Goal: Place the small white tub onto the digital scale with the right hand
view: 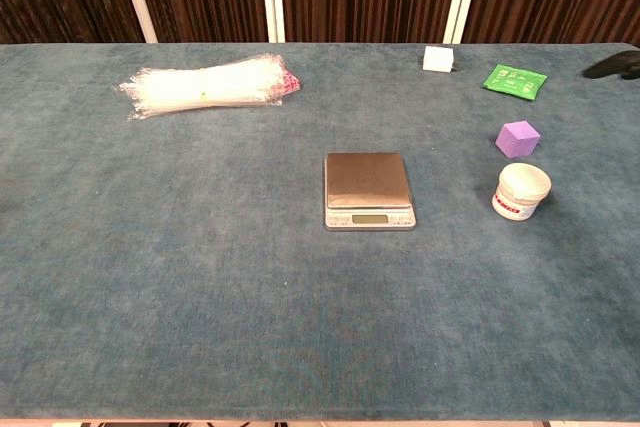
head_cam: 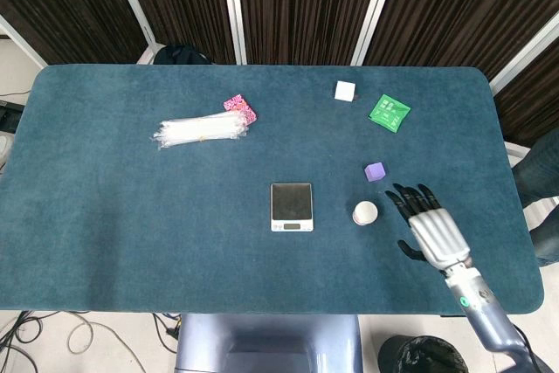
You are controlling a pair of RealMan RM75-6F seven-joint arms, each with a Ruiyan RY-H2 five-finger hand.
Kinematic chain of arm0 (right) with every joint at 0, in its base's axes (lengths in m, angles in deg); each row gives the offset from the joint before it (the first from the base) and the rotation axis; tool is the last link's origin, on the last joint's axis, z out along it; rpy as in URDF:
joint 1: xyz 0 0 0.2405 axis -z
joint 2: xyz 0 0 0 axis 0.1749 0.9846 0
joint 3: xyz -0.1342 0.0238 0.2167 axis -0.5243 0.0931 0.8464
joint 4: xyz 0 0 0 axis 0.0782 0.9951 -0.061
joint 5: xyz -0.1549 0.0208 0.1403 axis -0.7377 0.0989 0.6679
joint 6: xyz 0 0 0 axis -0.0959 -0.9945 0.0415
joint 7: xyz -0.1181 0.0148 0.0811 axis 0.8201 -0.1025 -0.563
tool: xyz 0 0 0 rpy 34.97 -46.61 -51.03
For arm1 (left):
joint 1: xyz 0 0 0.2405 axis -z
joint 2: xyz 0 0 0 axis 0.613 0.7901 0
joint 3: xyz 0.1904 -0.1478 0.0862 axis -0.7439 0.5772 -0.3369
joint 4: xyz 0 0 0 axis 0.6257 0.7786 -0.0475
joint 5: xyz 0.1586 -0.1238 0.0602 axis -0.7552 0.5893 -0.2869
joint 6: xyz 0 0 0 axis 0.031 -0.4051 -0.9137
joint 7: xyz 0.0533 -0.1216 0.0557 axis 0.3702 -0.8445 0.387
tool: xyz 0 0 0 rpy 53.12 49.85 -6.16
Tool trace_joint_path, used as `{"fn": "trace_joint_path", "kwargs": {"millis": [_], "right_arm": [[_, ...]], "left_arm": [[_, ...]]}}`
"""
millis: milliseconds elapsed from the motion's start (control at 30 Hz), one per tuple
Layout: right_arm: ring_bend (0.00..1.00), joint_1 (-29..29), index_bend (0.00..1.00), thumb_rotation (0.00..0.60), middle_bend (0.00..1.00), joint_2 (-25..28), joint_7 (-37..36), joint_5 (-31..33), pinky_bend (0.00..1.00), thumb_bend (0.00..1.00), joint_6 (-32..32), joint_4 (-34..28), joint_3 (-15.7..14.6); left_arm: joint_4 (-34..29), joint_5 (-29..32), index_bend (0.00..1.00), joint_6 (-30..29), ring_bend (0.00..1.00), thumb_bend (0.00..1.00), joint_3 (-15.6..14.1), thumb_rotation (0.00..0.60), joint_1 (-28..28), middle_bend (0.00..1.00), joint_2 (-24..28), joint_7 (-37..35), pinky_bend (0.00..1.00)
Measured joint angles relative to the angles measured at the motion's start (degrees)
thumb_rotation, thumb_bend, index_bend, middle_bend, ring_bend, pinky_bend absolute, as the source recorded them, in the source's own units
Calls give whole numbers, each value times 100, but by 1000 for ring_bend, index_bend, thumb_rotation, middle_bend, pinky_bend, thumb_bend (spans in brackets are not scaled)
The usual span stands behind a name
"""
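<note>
So there's this big teal-covered table (head_cam: 131, 216) taking up pretty much the whole scene, with dark slatted panels (head_cam: 297, 6) behind it.

Biggest thing on it is a bundle of clear plastic straws (head_cam: 203, 129) lying flat toward the far left, with a small pink packet (head_cam: 240, 107) touching its right end.

The robot's right hand (head_cam: 431, 229) hangs over the near right part of the table, fingers (head_cam: 409, 201) spread apart and holding nothing. It's near the tub, just to the right of it, but not touching. In the chest view only a dark bit of it pokes in at the right edge.

The digital scale (head_cam: 291, 206) sits flat around the middle, silver plate up, display strip facing the near edge, nothing on it.

A green packet (head_cam: 389, 113) lies at the far right, and a small white block (head_cam: 345, 91) is just left of it.

The small white tub (head_cam: 365, 212) stands upright on the cloth, right of the scale and apart from it. In the chest view it shows a red label band (view: 514, 209).

Smallest is a purple cube (head_cam: 375, 172), just behind the tub, not touching.

Left hand isn't visible from either view.
</note>
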Motion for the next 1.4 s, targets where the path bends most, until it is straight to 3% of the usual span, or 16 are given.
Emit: {"fn": "trace_joint_path", "kwargs": {"millis": [233,467,633,1000,1200,1400], "right_arm": [[172,-807,12,600,154,-430,735,1018,0,372,963,12,303],[243,-1400,59,600,234,-969,1342,1769,3,372,1456,448,417],[261,-1647,84,600,256,-1229,1604,2125,7,372,1580,748,375],[315,-1744,128,600,291,-1263,1703,2430,23,371,1553,981,97],[410,-1765,241,600,380,-1287,1669,2475,96,372,1563,1088,5],[519,-1787,333,600,522,-1392,1651,2452,275,372,1473,1248,-28]], "left_arm": [[7,35,34,5,0,687,8,600,-5,0,-7,20,0],[19,63,36,-11,0,687,31,600,-7,0,-23,36,0],[29,81,36,-10,0,687,43,600,-10,0,-22,26,0],[44,77,36,7,0,687,29,600,-9,0,-28,49,0],[37,78,37,-2,0,687,30,600,-11,0,-31,74,0],[44,78,39,-1,0,687,28,600,-10,0,-34,86,0]]}}
